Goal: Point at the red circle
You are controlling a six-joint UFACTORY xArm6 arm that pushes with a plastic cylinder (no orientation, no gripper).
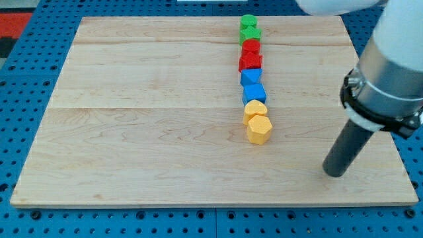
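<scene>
Several blocks stand in a near-straight column right of the board's middle. From the top down there are two green blocks (249,28), a red rounded block that looks like the circle (250,47), and a red star-like block (250,63) touching it below. Under these come two blue blocks (252,86), then a yellow block (255,110) and a yellow hexagon (259,129). My tip (335,174) rests on the board at the lower right. It is far below and to the right of the red circle and touches no block.
The wooden board (145,132) lies on a blue pegboard surface (39,86). The arm's grey and white body (390,73) hangs over the board's right edge.
</scene>
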